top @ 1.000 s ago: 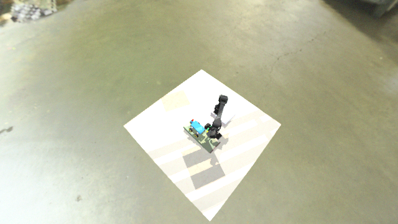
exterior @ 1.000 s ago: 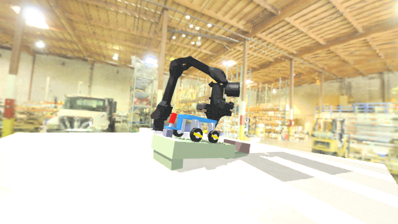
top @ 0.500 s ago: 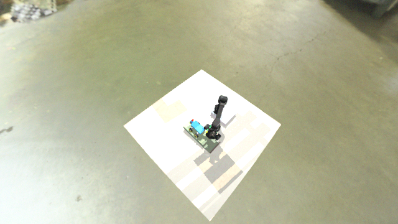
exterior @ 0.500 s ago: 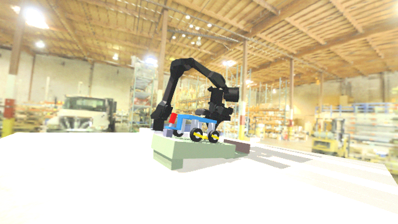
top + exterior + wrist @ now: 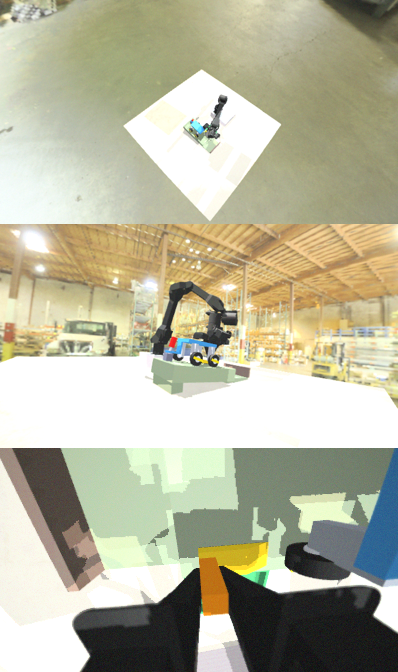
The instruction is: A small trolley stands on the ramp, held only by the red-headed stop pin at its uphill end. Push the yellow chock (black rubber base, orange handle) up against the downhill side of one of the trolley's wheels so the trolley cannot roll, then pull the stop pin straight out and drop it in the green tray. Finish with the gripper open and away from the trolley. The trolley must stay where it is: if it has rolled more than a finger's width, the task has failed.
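The green ramp [image 5: 186, 373] carries the blue trolley [image 5: 199, 343], and the red-headed stop pin [image 5: 173, 342] is in place at the uphill end of it. The arm reaches down on the far, downhill side of the trolley.

In the wrist view the gripper [image 5: 215, 583] is clenched on the orange handle [image 5: 214, 585] of the yellow chock [image 5: 235, 557]. The handle's long axis points away from the hand, and the yellow body sits at its far end.

The decisive relation: the nearest black wheel [image 5: 314, 561] lies to the right of the chock and a little further ahead, near but apart; a gap shows between them. I judge the chock must travel sideways to the right, toward that wheel, until it touches the downhill side. From here I cannot tell whether the black base already rests on the ramp.
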You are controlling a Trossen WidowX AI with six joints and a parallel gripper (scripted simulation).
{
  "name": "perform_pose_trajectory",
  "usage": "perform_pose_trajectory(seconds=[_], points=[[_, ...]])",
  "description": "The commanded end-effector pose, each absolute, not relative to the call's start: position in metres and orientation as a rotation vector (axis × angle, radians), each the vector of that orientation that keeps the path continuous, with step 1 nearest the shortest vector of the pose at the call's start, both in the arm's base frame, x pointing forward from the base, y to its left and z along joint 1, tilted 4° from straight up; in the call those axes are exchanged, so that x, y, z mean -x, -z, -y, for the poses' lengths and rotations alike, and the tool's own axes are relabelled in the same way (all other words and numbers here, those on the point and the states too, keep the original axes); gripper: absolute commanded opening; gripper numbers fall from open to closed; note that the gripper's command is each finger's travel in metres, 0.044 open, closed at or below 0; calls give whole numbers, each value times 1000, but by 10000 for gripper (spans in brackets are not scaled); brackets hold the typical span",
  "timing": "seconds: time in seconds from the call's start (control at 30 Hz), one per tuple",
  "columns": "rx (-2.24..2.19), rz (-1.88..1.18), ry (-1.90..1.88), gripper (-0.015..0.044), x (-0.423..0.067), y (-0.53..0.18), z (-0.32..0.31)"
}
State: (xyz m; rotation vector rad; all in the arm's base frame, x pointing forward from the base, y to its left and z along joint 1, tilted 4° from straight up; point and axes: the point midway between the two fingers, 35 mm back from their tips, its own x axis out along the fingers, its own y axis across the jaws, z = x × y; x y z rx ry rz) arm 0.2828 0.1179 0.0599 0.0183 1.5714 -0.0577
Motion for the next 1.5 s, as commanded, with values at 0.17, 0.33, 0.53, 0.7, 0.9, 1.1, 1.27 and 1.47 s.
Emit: perform_pose_trajectory(seconds=[0.17, 0.33, 0.53, 0.7, 0.9, 1.1, 1.27, 1.47], points=[[-13, -1567, 62, 0, -282, -61, -109], [-13, -1567, 62, 0, -282, -61, -105], [-12, -1567, 63, 0, -282, -61, -101], [-12, -1567, 63, 0, -281, -61, -97], [-12, -1567, 64, 0, -281, -61, -92], [-18, -1571, 56, 0, -281, -61, -96], [-18, -1571, 56, 0, -281, -61, -96], [-18, -1571, 56, 131, -281, -61, -96]])
